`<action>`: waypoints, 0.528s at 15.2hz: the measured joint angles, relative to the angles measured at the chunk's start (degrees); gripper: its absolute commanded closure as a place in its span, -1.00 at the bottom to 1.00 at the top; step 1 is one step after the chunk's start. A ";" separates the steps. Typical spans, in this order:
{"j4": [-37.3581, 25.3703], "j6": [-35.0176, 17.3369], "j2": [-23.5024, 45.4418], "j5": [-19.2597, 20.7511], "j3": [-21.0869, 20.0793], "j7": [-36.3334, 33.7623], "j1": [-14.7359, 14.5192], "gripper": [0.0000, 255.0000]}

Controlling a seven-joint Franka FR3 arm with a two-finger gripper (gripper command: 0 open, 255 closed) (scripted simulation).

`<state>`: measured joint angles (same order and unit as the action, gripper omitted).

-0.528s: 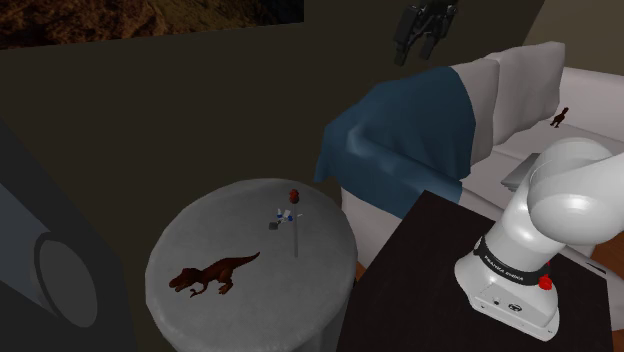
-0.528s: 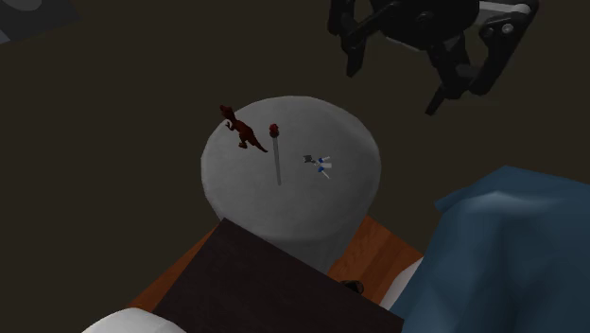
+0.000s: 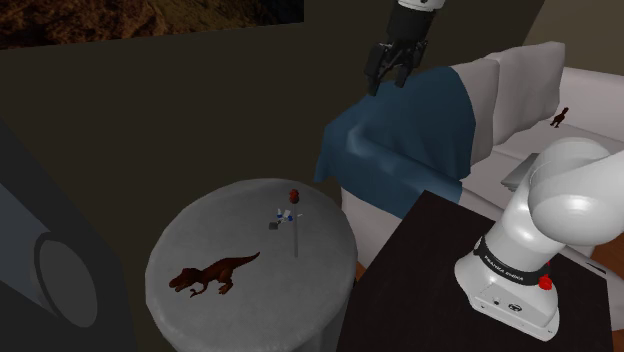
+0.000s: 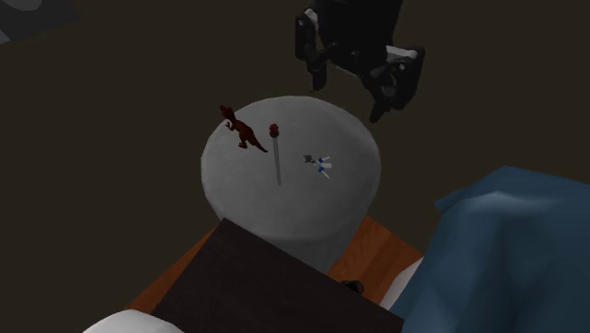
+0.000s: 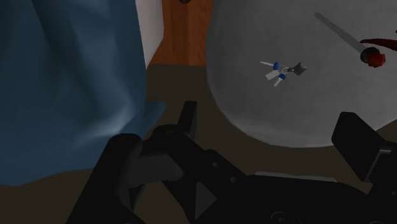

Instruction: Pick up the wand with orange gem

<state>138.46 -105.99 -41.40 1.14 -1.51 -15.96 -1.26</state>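
The wand [image 3: 296,225] is a thin grey rod with a dark red gem at one end. It stands upright near the middle of the round grey table [image 3: 200,230]. It also shows on the table top in the second exterior view [image 4: 276,156] and past my fingers in the wrist view [image 5: 340,33]. My black gripper [image 3: 386,84] hangs high in the air, open and with nothing in it, well above and beyond the table [image 4: 312,208]. In the second exterior view the gripper [image 4: 347,99] sits over the table's far edge. The wrist view has the gripper [image 5: 272,127] with its fingers wide apart.
A brown dinosaur [image 3: 213,273] stands on the table beside the wand, and a small blue-and-white toy [image 3: 283,216] lies on its other side. A blue blanket [image 3: 410,130] drapes a pale sofa [image 3: 520,100] beside the table. A tiny dinosaur [image 3: 560,117] sits on the sofa.
The gripper has swung toward the shoulder view's left and come lower, closer to the table. It has also turned. Nothing on the table has moved.
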 measured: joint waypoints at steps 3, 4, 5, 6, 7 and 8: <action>2.41 -4.82 2.54 -1.01 -2.72 -3.52 -0.69 -1.00; 3.09 -6.29 3.37 -1.45 -3.94 -5.03 -1.05 -1.00; 3.40 -7.75 4.57 -1.78 -5.04 -6.42 -1.32 -1.00; 4.05 -9.66 5.91 -1.98 -5.95 -7.59 -1.47 -1.00; 4.00 -11.24 7.55 -2.13 -6.88 -8.79 -1.58 -1.00; 4.59 -12.74 8.51 -2.32 -7.83 -10.05 -1.79 -1.00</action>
<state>143.05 -118.73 -32.90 -1.18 -9.34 -26.01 -3.05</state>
